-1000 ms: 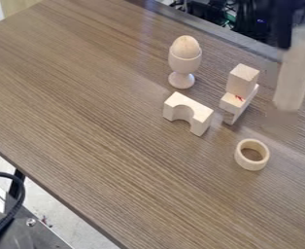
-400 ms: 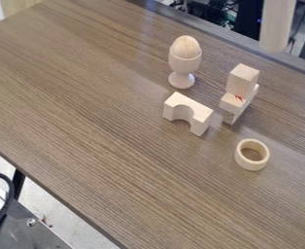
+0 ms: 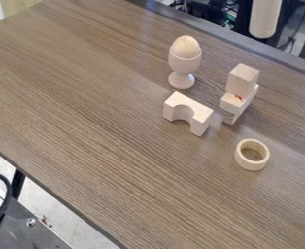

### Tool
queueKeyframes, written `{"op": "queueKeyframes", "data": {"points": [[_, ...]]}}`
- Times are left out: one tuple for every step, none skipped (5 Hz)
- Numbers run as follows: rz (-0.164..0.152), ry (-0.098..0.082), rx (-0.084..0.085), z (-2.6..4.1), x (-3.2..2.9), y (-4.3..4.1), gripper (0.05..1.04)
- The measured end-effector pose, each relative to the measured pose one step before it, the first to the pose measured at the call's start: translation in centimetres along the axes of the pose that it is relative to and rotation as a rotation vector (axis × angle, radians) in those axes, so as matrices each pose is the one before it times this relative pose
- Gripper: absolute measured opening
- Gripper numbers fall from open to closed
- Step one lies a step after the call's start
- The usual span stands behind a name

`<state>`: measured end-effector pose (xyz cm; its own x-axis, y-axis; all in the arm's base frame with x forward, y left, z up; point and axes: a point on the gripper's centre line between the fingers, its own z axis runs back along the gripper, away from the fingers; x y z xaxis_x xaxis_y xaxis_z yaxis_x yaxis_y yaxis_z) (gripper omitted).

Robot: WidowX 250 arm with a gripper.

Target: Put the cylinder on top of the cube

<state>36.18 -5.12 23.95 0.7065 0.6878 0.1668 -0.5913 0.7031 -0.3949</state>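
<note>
A long pale cylinder [image 3: 265, 18] hangs upright in the air at the top right, over the table's far edge, its upper end cut off by the view's top. Below it, a pale wooden cube-like block [image 3: 243, 80] stands on a light block [image 3: 233, 103] with a red mark. Air separates the cylinder from this stack.
Left of the stack are an egg-shaped piece in a wooden cup [image 3: 183, 63] and an arched block [image 3: 187, 114]. A wooden ring [image 3: 252, 154] lies nearer the front. Cables and dark equipment are beyond the table's far edge.
The cylinder has risen up and shifted left, from beside the stack to the top edge; the dark blur above it has left the view. The blocks, cup and ring have not moved.
</note>
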Motion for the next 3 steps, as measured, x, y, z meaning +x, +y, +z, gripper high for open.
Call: {"op": "queueKeyframes", "data": {"points": [[0.0015,0.0184,0.0613,-1.490,0.610,0.231,0.524],[0.0011,0.0226,0.0317,-0.800,0.154,0.006,0.524],[0.0025,0.0014,0.0026,-0.306,0.087,0.050,0.524]]}}
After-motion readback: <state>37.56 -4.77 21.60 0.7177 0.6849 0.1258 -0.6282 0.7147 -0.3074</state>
